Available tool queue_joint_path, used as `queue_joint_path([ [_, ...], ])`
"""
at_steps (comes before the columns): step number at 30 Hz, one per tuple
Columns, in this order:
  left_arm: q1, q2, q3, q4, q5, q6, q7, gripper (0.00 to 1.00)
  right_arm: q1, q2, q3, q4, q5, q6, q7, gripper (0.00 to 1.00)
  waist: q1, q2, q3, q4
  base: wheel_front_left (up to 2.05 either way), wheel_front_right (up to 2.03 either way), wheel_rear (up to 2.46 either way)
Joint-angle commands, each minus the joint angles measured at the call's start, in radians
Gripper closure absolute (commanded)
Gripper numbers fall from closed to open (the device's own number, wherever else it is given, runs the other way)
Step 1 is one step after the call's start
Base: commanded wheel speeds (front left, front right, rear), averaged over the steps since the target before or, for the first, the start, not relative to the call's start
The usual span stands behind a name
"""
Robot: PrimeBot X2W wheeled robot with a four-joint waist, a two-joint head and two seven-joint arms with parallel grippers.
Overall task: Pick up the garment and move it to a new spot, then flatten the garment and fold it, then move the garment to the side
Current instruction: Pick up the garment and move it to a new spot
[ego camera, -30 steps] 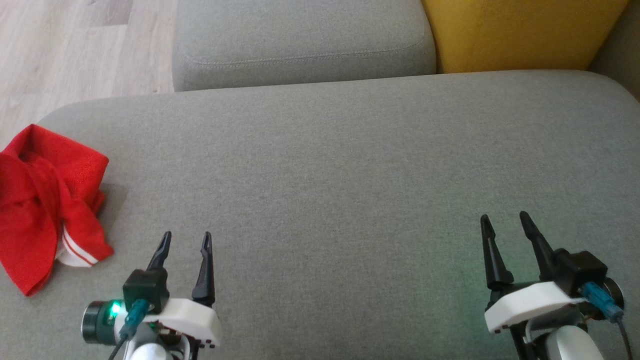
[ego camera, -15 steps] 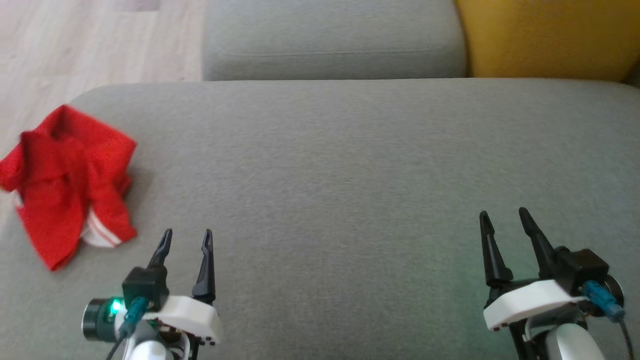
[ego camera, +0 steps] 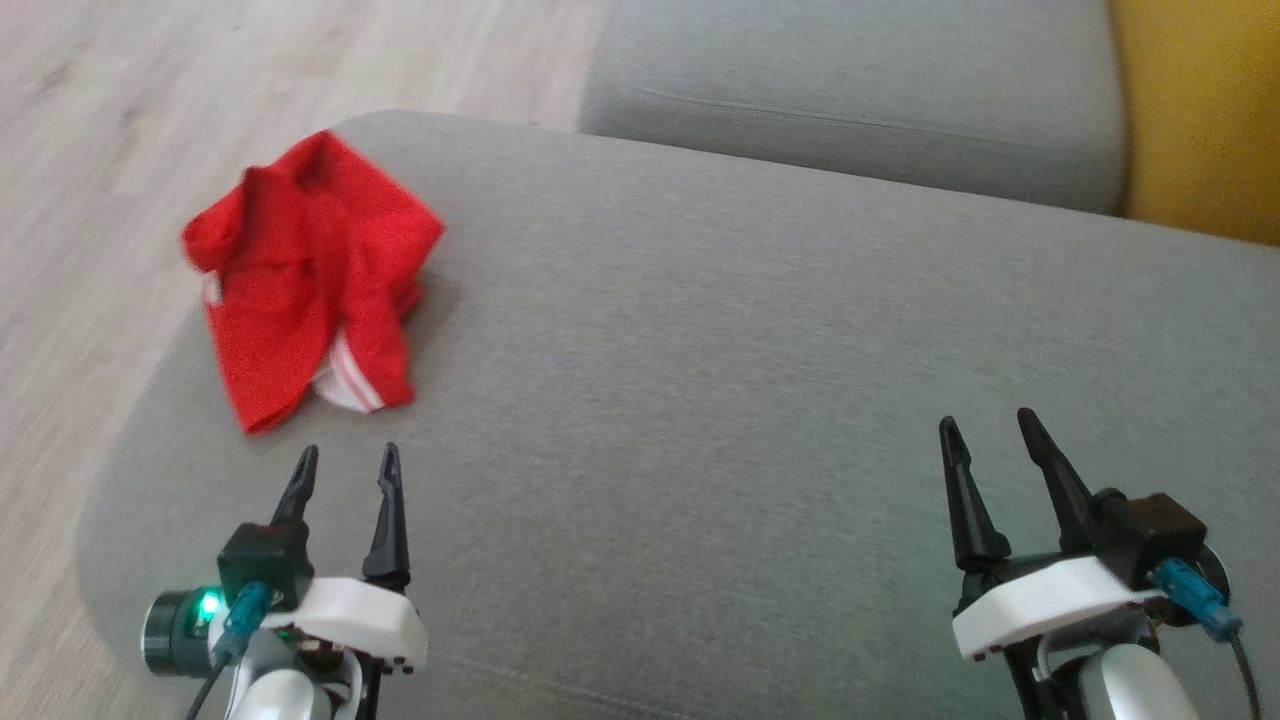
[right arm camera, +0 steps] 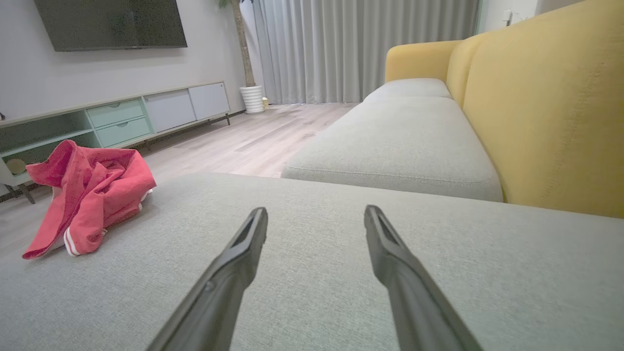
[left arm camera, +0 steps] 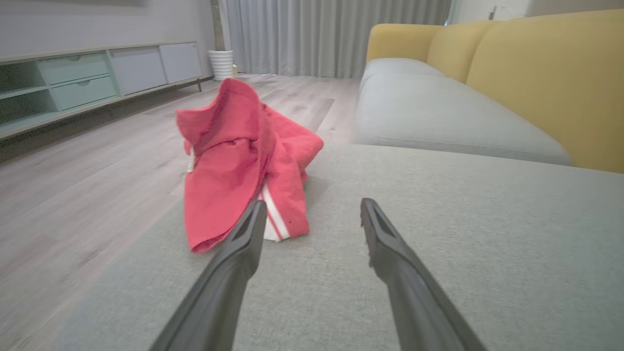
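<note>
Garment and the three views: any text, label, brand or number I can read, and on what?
None readable. The red garment shows only white stripes, no print or tag in view. The dark wall screen and the cabinet carry no legible marks.

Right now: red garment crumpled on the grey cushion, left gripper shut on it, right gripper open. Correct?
No. The left gripper is open and apart from the red garment, as the left wrist view shows. Crumpled on the grey cushion, right gripper open: both correct.
</note>
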Motion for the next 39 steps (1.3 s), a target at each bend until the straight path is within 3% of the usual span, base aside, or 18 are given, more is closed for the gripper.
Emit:
queue_joint_path([
  [1, -0.047, 0.006, 0.038, -0.033, 0.010, -0.004, -0.012, 0.00, -0.019, -0.003, 0.024, -0.037, 0.000, 0.008, 0.001, 0.00, 0.0000, -0.0001, -0.001, 0.038, 0.00, 0.00, 0.00],
  [9, -0.039, 0.005, 0.063, -0.044, 0.011, -0.008, -0.012, 0.00, -0.020, -0.003, 0.026, -0.031, -0.004, 0.008, 0.003, 0.00, 0.0000, -0.0001, -0.001, 0.084, 0.00, 0.00, 0.00],
  [21, -0.057, -0.009, 0.083, -0.045, 0.015, -0.021, -0.012, 0.00, -0.023, -0.003, 0.018, -0.033, -0.006, 0.008, 0.015, 0.00, 0.0000, -0.0001, 0.018, 0.096, 0.00, 0.00, 0.00],
  [31, -0.241, -0.031, 0.138, -0.014, -0.032, -0.023, -0.012, 0.00, -0.115, -0.025, 0.014, -0.137, -0.069, 0.008, 0.087, 0.00, 0.0000, -0.0001, 0.247, 0.038, 0.00, 0.00, 0.00],
  [39, -0.478, -0.030, 0.202, 0.142, -0.052, -0.036, -0.012, 0.00, -0.192, -0.073, -0.001, -0.210, -0.081, 0.008, 0.124, 0.00, 0.0000, -0.0001, 0.411, 0.000, 0.00, 0.00, 0.00],
])
